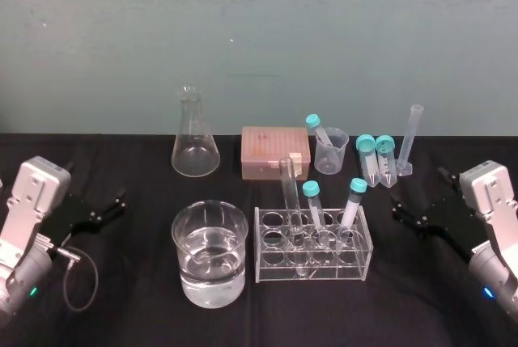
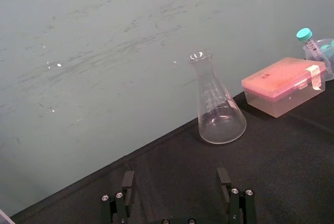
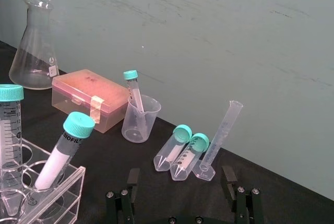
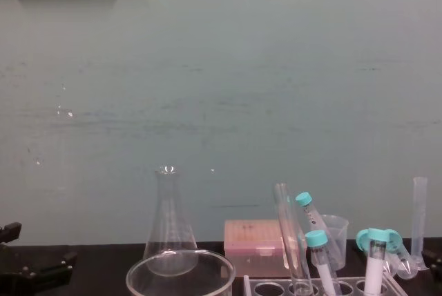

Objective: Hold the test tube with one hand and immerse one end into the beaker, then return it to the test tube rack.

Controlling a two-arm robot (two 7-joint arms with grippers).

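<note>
Likely the test tube [image 1: 291, 205] is slippery, breakable glass; pinch its top softly. Left claw [image 1: 116, 204] at 9 o'clock, right claw [image 1: 402, 213] at 3, both spread apart.

- Table [image 1: 121, 298]: is covered in black cloth.
- Beaker [image 1: 210, 254]: is set near the front, just left of the test tube rack [image 1: 324, 272].
- Flask [image 1: 194, 138], pink box [image 1: 273, 151] and small plastic cup [image 1: 330, 153]: are ranged along the back.
- Two capped tubes [image 1: 376, 158]: are laid side by side, beside the graduated cylinder [image 1: 409, 141].

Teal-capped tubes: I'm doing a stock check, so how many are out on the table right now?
5. Two capped tubes stand in the test tube rack, one leans in the plastic cup, and two rest beside the graduated cylinder. None seems hidden.
</note>
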